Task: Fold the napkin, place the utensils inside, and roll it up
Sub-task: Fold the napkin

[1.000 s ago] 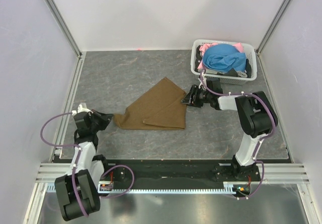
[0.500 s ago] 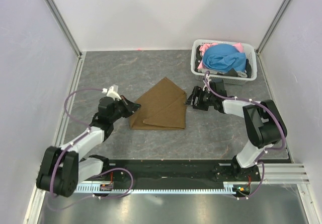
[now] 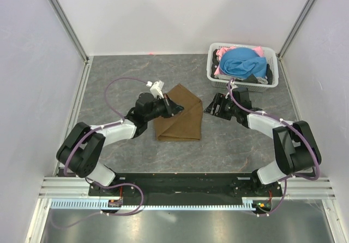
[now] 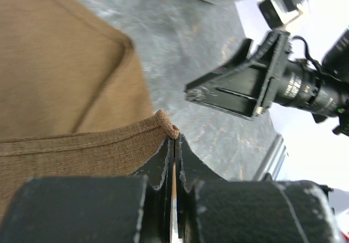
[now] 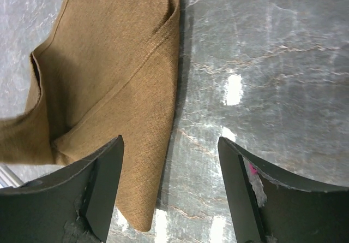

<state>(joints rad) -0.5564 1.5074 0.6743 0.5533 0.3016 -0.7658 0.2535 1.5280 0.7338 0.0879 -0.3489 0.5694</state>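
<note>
In the middle of the grey marbled table [image 3: 120, 79], the brown napkin [image 3: 182, 124], folded over, right edge straight, lower edge flat on the surface. Above its upper part, the left gripper [image 3: 175, 108], jaws pressed together on one hemmed corner of the cloth, held up off the layers below. Just beside the right edge and apart from it, the right gripper [image 3: 214, 106], jaws wide apart and holding nothing. Between napkin and left wall, a wide stretch of grey surface. Near the back right corner, a white basket [image 3: 245, 86] with blue and pink clothes [image 3: 242, 63]. Pale walls [image 3: 180, 13] on three sides.
</note>
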